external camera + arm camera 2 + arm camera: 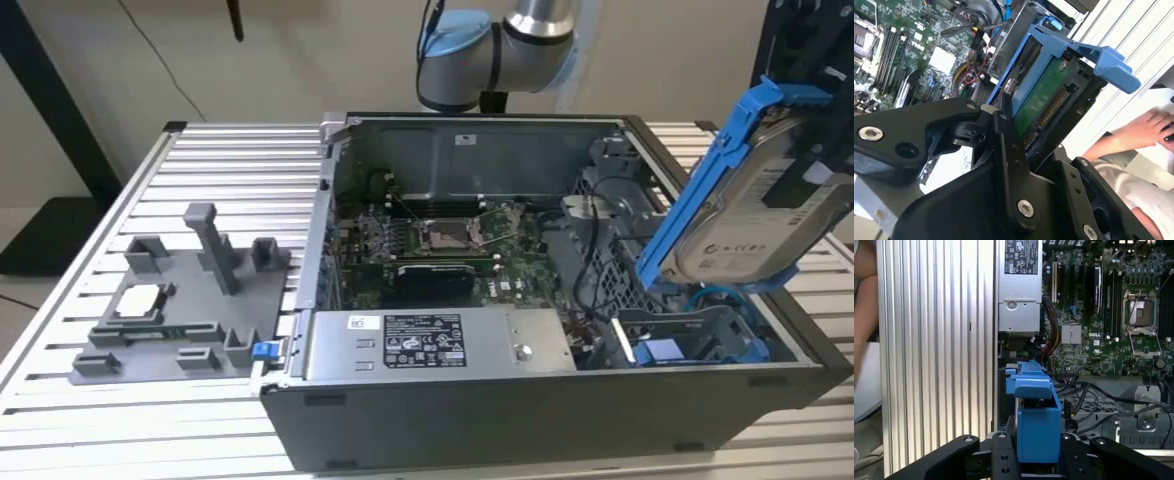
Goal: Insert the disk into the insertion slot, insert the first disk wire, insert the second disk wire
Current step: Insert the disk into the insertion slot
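Your slatted aluminium bench (200,160) stands before a plain pale wall (307,60), and the arm (501,45) reaches down from behind it. The open computer case (534,420) takes up most of the bench towards the exterior view's right, and a grey fixture plate (174,300) lies beside it on the exterior view's left. Inside the case you can see the green motherboard (441,250) flat on the floor of the case. The labelled power-supply box (427,345) sits along the near wall. The disk (747,220) is silver-grey with a white label and sits in a bright blue caddy (1038,415). It is tilted steeply on end above the case's right end, lifted clear of the insertion slot (687,335). That slot is the grey bay with blue clips directly beneath it, and the disk is not seated in it. The end effector (1038,450) has its 2 black fingers (1004,117) pressed against opposite sides of the caddy, pinching the disk between them. In the second wrist view, a person's hand (1151,125) rests beyond the bench edge, well apart from the disk.
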Robot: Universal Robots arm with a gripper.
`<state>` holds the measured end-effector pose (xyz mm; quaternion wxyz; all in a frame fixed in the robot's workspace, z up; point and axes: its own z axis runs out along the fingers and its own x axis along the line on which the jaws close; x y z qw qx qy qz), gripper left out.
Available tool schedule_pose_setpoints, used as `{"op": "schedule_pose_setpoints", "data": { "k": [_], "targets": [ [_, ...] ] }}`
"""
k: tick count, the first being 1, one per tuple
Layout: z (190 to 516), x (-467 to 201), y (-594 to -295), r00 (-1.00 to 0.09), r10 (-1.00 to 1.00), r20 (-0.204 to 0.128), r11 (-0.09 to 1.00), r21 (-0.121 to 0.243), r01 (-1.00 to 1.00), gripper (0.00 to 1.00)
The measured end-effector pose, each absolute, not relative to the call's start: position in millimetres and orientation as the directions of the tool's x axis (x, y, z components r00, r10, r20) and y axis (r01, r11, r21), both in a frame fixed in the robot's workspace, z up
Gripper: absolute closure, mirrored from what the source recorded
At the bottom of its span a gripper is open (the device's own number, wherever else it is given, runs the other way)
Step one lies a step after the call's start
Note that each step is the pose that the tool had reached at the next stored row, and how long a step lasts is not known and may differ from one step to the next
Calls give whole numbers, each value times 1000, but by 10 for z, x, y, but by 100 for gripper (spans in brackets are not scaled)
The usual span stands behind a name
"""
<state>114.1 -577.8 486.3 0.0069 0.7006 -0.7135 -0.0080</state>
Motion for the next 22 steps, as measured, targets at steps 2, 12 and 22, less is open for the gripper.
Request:
{"op": "schedule_pose_setpoints", "data": {
  "k": [2, 12, 22],
  "targets": [
    [4837, 1141, -5779, -18, -1000, -4, 18, 21, -1000, 100],
    [4670, 1142, -5779, -18, -1000, -14, 18, 21, -1000, 100],
    [4556, 1171, -5780, -18, -1000, -21, 18, 21, -1000, 100]
  ]
}}
